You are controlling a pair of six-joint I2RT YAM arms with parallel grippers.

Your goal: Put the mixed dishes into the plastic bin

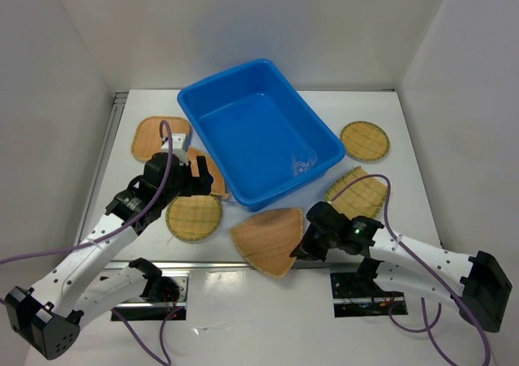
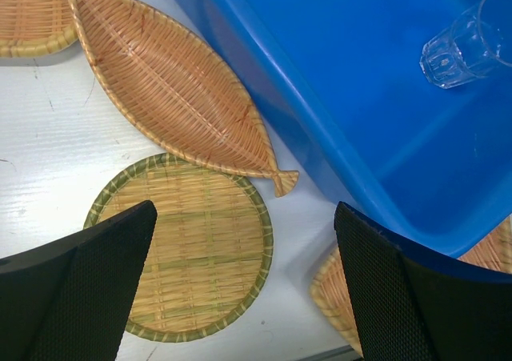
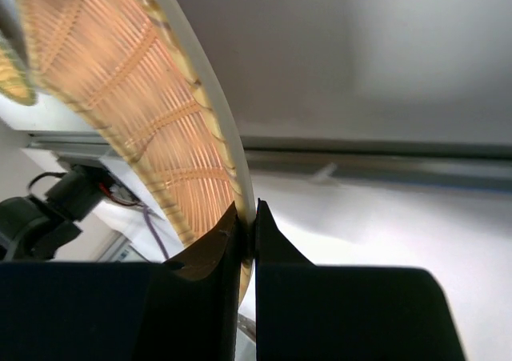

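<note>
A white table is seen from above, and a blue plastic bin is set askew near its middle. All the woven trays are found outside the bin.

A fan-shaped tray is placed just in front of the bin, overhanging the table's near edge. Its rim is pinched between the right fingers, which are closed tightly on it; whether it is lifted cannot be told.

A leaf-shaped tray is laid against the bin's left wall, and a round green-rimmed tray is set just beside its stem. The left fingers are spread wide above this round tray, and nothing is held in them.

A rounded tray is seen at the far left. Right of the bin, a small round tray and a green-edged tray are laid near each other.

A clear cup is set upright inside the bin, at its near right corner.
</note>
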